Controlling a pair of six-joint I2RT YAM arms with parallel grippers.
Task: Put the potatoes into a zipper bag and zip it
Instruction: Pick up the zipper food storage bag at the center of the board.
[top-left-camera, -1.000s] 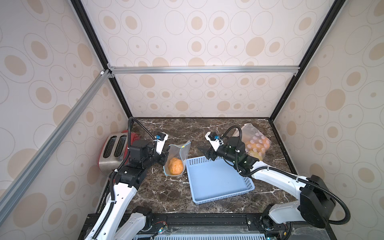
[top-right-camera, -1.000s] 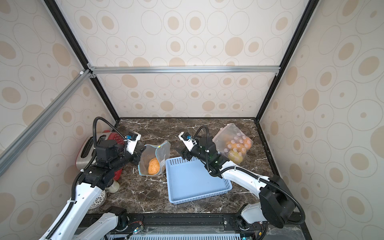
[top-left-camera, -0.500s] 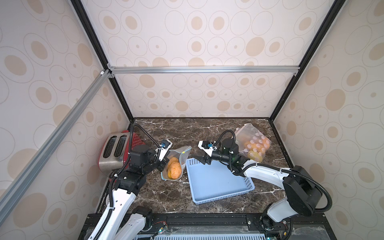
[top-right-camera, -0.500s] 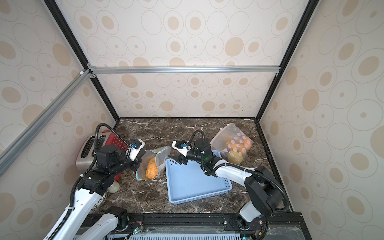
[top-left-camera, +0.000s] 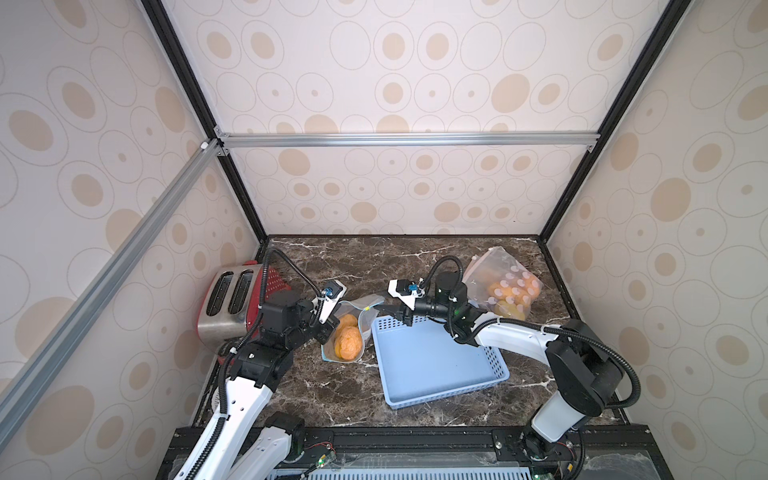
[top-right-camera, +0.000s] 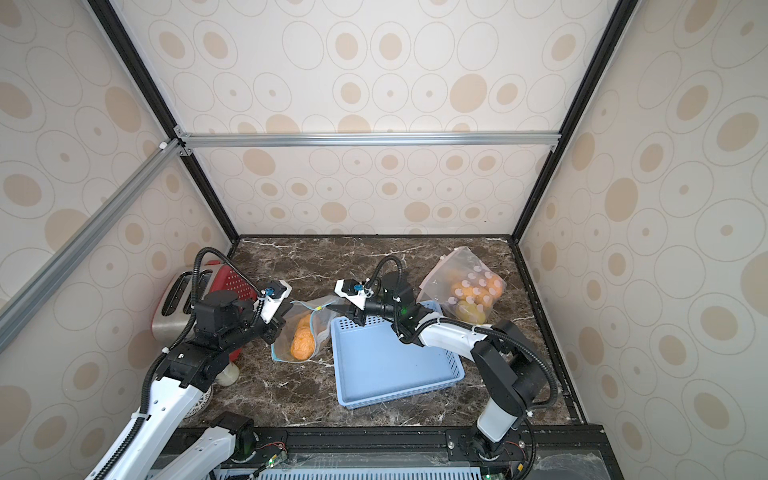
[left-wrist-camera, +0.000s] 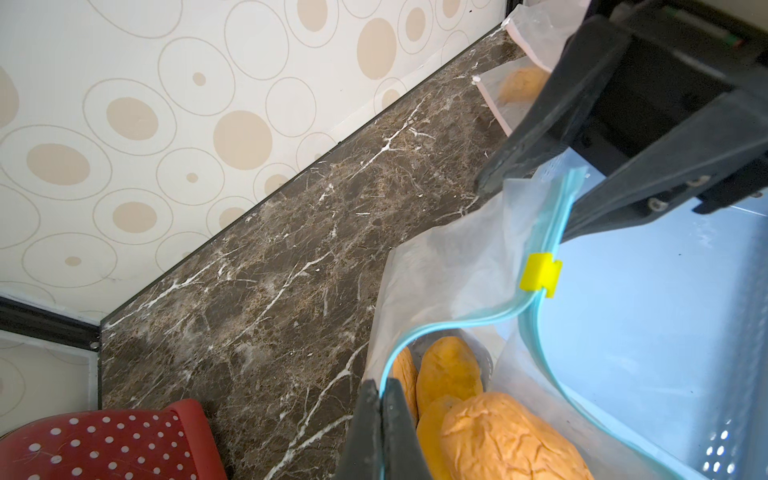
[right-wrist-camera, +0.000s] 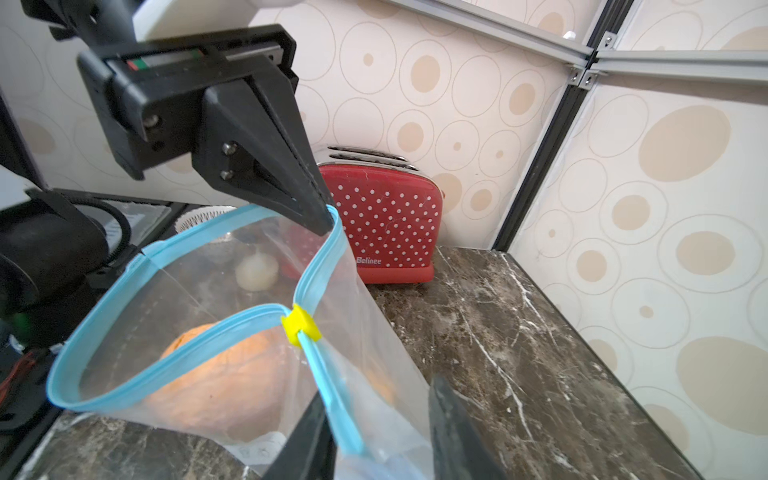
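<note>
Where the dark marble countertop (top-left-camera: 332, 395) runs nearest the camera, a pale blue perforated basket (top-left-camera: 449, 395) lies at lower centre in both top views, skewed to the counter's edge. Just beside its far left corner stands the zipper bag (top-left-camera: 360, 322), clear plastic with a light blue zip track. The potatoes (top-left-camera: 348, 344) inside it are wrinkly and orange, and the left wrist view shows at least three of them (left-wrist-camera: 498, 436) piled at the bottom. The left gripper (right-wrist-camera: 326, 224) has its jaws pressed tight together on the bag's rim, on the side away from the basket. The mouth gapes in a loop on that side. The yellow slider (right-wrist-camera: 300, 328) sits partway along the track, and the stretch beyond it is sealed. The right gripper (right-wrist-camera: 376, 399) reaches in over the basket's corner, its jaws partly apart and straddling that sealed stretch. One finger (right-wrist-camera: 309, 440) lies close against the track and the other stands clear of it, so nothing is clamped. Farther back, at the left of the top views, a red polka-dot toaster (top-left-camera: 230, 301) sits by the wall. Farthest, at the upper right of the counter, a second clear bag (top-left-camera: 494, 270) holds more orange potatoes and a yellowish-green potato (top-left-camera: 509, 311).
</note>
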